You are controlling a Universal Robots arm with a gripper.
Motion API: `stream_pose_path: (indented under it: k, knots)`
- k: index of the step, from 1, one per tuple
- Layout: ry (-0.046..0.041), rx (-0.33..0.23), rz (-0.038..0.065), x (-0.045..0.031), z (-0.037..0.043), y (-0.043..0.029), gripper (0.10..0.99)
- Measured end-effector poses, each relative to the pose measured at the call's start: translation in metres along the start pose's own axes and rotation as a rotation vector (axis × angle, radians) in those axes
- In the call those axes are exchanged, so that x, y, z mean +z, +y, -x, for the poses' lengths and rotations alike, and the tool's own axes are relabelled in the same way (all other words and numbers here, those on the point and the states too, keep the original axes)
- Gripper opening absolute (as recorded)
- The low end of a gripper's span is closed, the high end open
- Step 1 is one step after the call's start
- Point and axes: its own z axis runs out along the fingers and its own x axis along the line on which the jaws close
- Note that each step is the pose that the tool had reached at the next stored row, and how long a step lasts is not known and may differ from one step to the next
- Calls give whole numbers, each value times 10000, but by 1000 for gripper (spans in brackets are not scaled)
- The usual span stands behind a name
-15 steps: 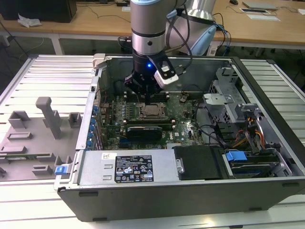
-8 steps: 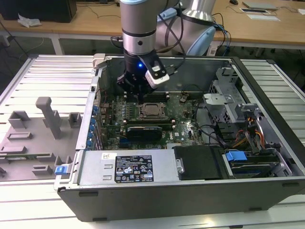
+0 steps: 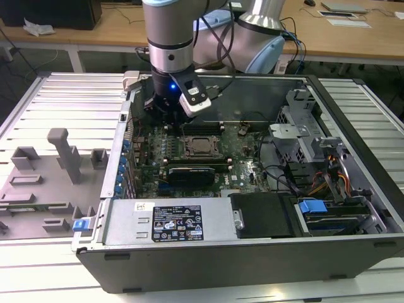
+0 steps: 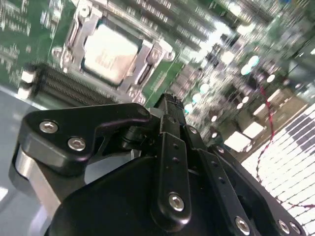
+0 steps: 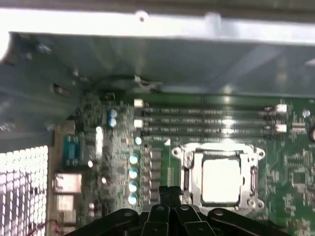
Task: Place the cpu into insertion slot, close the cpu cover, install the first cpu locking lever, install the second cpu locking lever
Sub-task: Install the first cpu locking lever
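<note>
The cpu [image 5: 221, 181] lies flat inside the insertion slot [image 3: 187, 146], its pale metal top facing up. The cpu cover [image 5: 188, 169] is down over the slot, and its silvery frame rings the chip on all sides in both wrist views. Whether the locking levers beside the slot are latched cannot be told.

The pincer [image 5: 170, 192] is clenched, its black fingertips pressed together with nothing between them. It hangs above the green board [image 5: 290, 167], just beside the slot and clear of it, touching neither cover nor chip. In the exterior view the pincer [image 3: 165, 107] sits off the slot's corner, toward the exterior view's left and farther from the camera.

The long memory slots [image 5: 206, 120] run alongside the insertion slot, close to one of its edges. The open computer case [image 3: 252, 265] encloses the slot and rests on a ribbed tabletop [image 3: 57, 95]. Grey fixtures [image 3: 63, 151] stand well apart from the slot, outside the case on the exterior view's left.
</note>
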Motion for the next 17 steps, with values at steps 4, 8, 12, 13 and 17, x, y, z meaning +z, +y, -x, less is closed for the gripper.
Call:
stream_pose_path:
  k: [4, 8, 12, 13, 17]
  knots:
    - [-49, 22, 788, -3, -75, 1, 106]
    - [-77, 49, 1403, -4, -104, 2, 106]
    - [-93, 67, 1871, -4, -109, 2, 106]
    - [-92, 66, 1870, -4, -93, 2, 106]
    - [-92, 66, 1870, 2, 51, -2, 106]
